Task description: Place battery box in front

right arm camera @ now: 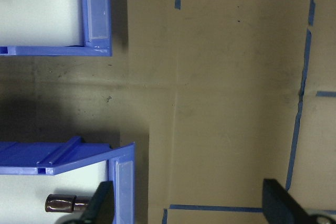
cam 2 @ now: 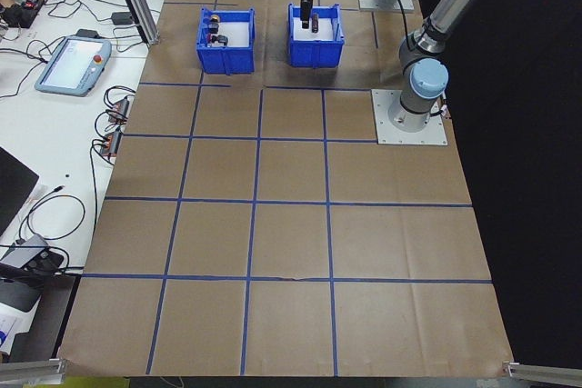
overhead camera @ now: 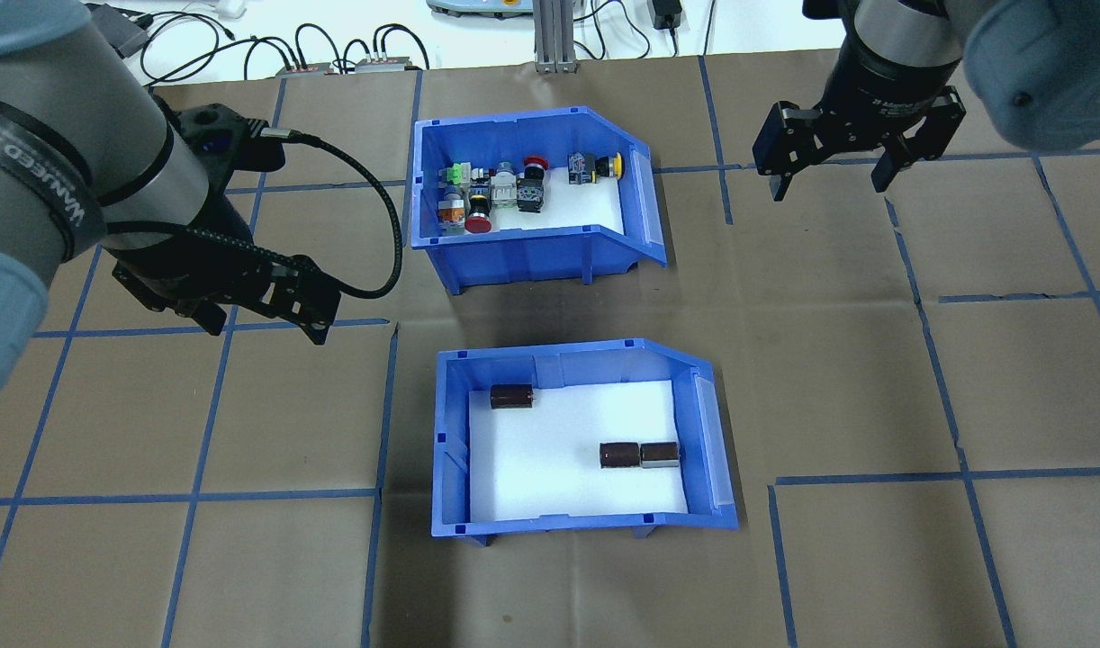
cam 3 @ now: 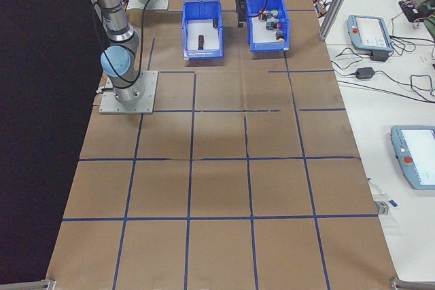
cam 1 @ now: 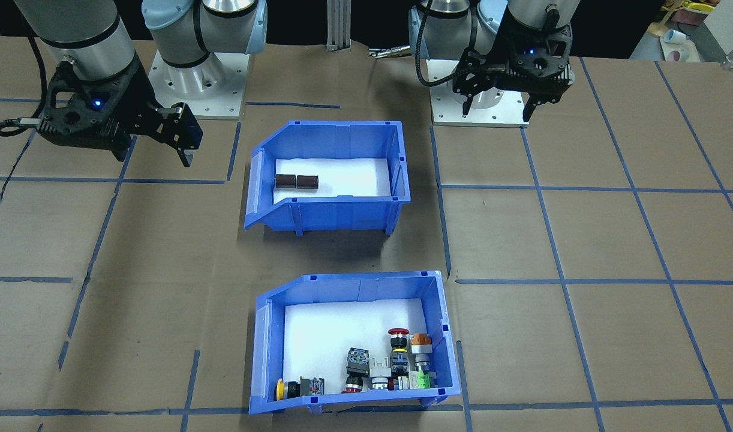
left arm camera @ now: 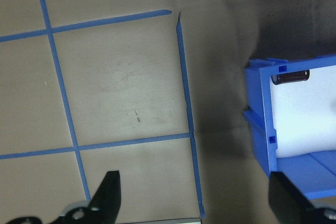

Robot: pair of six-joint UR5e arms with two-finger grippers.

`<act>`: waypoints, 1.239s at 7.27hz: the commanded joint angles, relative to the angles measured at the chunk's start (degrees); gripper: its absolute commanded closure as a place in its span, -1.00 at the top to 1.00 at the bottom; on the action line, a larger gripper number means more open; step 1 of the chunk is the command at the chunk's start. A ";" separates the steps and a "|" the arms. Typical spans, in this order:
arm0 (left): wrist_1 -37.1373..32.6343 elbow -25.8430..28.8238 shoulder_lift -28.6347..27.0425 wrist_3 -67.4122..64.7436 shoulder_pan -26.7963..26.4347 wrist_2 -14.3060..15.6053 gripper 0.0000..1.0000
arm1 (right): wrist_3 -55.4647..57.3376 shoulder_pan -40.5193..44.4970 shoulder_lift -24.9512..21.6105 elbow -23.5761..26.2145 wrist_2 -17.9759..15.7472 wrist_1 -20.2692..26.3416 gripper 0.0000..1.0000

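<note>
Front view hides the third battery behind the battery box wall. Both wrist cams crop that box at the edge, fingers too. Side views: switches bin contents too tiny to tell.

In the overhead view the left arm is seen entering from the upper left of the frame, its grey forearm angled down toward the centre, with a black cable looped from the wrist. The left tool is held at mid-left, its fingers spread apart and empty, pointing down toward the worktop. The right arm is seen at the upper right corner, its wrist held nearly vertical. The right tool is hung below it, fingers wide apart with nothing between them. In each wrist view two dark fingertips are shown at the lower corners, well separated. Both tools are kept clear above the worktop.
</note>
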 commanded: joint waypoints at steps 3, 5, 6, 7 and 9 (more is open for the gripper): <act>9.61 -8.90 -0.62 -10.35 -3.84 -1.85 0.98 | -24.20 2.36 11.18 -10.68 0.01 0.56 1.00; 23.21 -16.37 0.26 -28.95 -9.64 -1.94 0.98 | -37.37 6.48 15.93 -14.74 0.00 0.64 1.00; 25.36 -19.10 0.78 -42.41 -12.53 -2.29 0.98 | -43.88 10.07 17.87 -16.93 -0.08 0.21 1.00; 25.91 -21.83 2.35 -53.42 -15.44 -4.91 0.98 | -50.29 12.54 20.33 -19.65 -0.08 -0.40 1.00; 26.18 -26.15 3.59 -75.06 -20.19 -5.19 0.97 | -51.94 18.86 25.94 -25.97 -0.26 -0.50 1.00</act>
